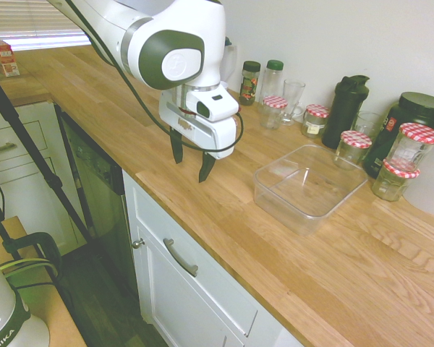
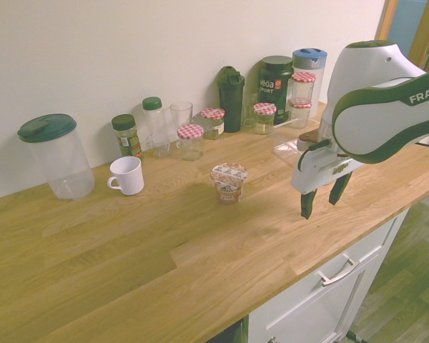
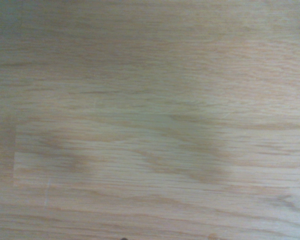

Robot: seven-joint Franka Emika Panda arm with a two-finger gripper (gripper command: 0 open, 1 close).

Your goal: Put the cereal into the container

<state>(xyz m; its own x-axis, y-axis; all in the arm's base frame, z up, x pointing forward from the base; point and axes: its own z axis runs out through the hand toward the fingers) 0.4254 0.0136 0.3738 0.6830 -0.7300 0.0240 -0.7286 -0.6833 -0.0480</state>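
The gripper [image 2: 322, 199] hung empty over bare wood near the counter's front edge [image 2: 322, 264], fingers apart. Nothing was done: the cereal [image 2: 229, 182] stood upright well apart, with clear counter between. The container [image 1: 309, 187] sat empty, probably within easy reach.

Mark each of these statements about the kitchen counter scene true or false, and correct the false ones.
1. The gripper holds the cereal. False: its fingers are open and empty, above bare wood.
2. The container is empty. True.
3. The cereal stands upright on the countertop. True.
4. The white mug lies on its side. False: it stands upright, handle toward the green-lidded pitcher.
5. The cereal sits inside the container. False: it stands on the wood, apart from it.
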